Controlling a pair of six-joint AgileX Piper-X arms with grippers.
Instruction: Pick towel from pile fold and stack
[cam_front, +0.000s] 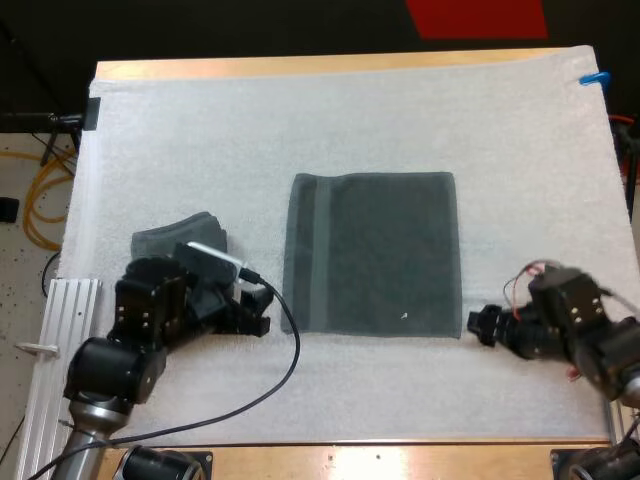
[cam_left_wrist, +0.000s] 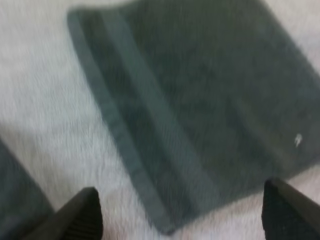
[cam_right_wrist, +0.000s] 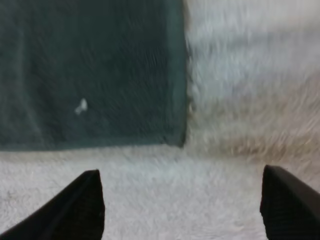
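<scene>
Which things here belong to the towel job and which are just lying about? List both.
Job: flat dark grey-green towel spread mid-mat; second towel, folded by the left arm; left tool and right tool, both open at the flat towel's near corners.
Lying about: white mat; wooden table; metal rail beside the table's left edge.

Flat towel (cam_front: 372, 252) dark grey-green, stripe band near one edge; folded towel (cam_front: 180, 238) grey-green; mat (cam_front: 300, 130) white.
</scene>
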